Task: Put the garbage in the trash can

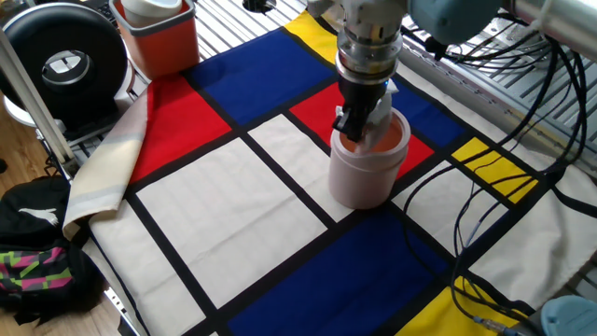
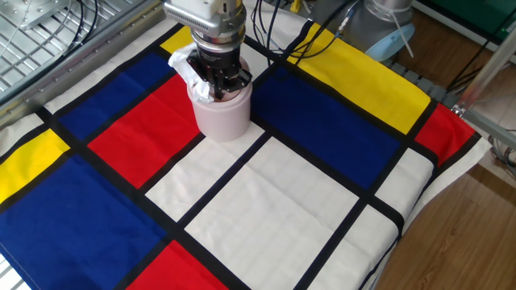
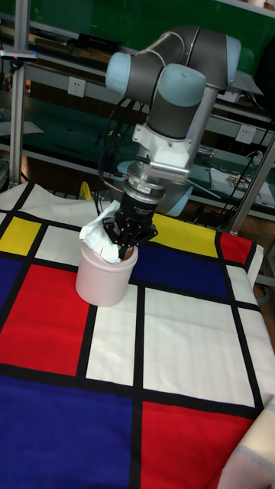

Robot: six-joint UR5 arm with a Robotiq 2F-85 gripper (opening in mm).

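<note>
While held at the mouth of the trash can [image 3: 105, 281], the garbage [image 3: 100, 231] is a crumpled white tissue wad sticking up and out over the can's rim on one side; tall fixed view shows it best, also visible in the other fixed view [image 2: 185, 68]. In one fixed view only a bit of white shows beside the fingers [image 1: 379, 110]. Gripper [image 3: 124, 243] points straight down, black fingertips dipped into the can opening, clamped on the tissue, wad bulging out next to the fingers. Trash can is pale pink, cylindrical, upright, top open with orange-pink inside seen in one fixed view [image 1: 368, 161]; no lid seen on it. Can stands on a checked cloth [image 2: 306, 193] of red, blue, yellow, white blocks with black lines, near where a red block meets a white one. Grey-blue arm [image 3: 172, 84] rises behind the can. Red-orange square bin [image 1: 157, 35] with white insert sits well apart at the cloth's far corner, next to a black round device [image 1: 63, 63]. Cables [image 1: 504, 131] hang beside the arm. Black bag [image 1: 37, 247] with coloured print lies on the floor off the table edge.
</note>
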